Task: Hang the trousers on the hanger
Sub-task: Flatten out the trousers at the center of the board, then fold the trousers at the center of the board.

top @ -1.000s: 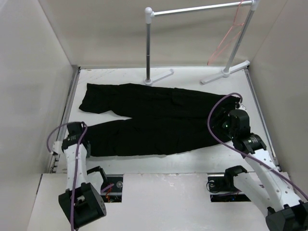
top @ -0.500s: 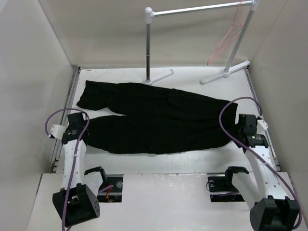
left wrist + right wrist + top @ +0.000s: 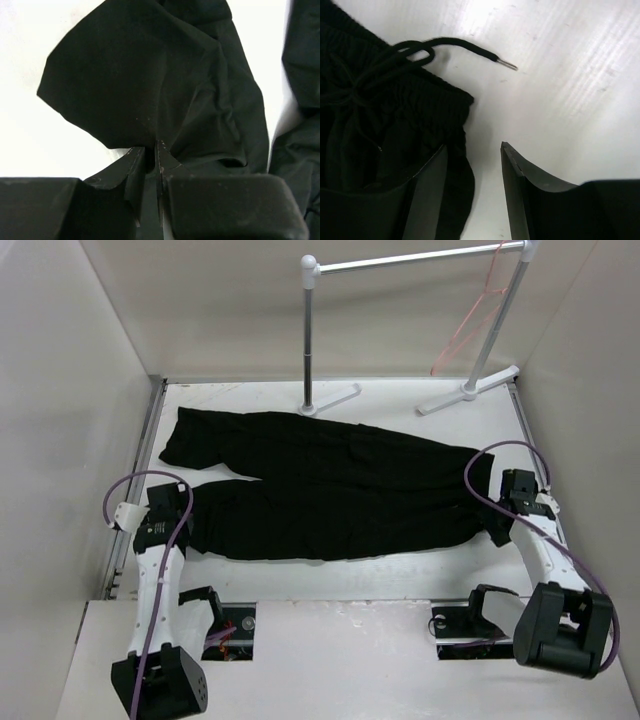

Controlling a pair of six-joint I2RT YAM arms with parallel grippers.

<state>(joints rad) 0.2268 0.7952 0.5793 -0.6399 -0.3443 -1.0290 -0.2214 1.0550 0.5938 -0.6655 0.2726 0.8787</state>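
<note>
**Step in hand:** taking hold of the garment, before any lift.

- **Layout.** The large, plain black soft-fabric trousers (image 3: 330,490) lie flat across the white table (image 3: 400,405), legs toward the left and waist toward the right.
- **Hanger.** The thin pink-orange wire hanger (image 3: 468,325) hangs at the right end of the white and grey tube rack (image 3: 308,330) at the far edge, well apart from the cloth.
- **Left gripper (image 3: 152,150).** The jaws are pressed together on a pinch of black fabric at the cuff end of the near leg. The cloth puckers toward the pinch, so it is held.
- **Right gripper (image 3: 472,165).** The jaws stand partly apart at the near corner of the ribbed waistband (image 3: 395,105).
  - A lip of cloth lies between them, against the left finger.
  - The right finger has only bare table beside it. Nothing is gripped.
- **Drawstring.** The black drawstring (image 3: 455,47), with a metal tip, lies loose on the table just beyond.

**Judgement:** the task is at an early stage. The trousers are not yet off the table and the hanger is untouched.

**Next move:** the right jaws need to close on the waistband corner itself, not on the cord alone. Both arms then need to rise together with the cloth kept taut between them and carry it toward the hanger.

**Risk:** the soft fabric may slip from a shallow pinch.

**Writing:** no brand, label or lettering is readable in any view.
</note>
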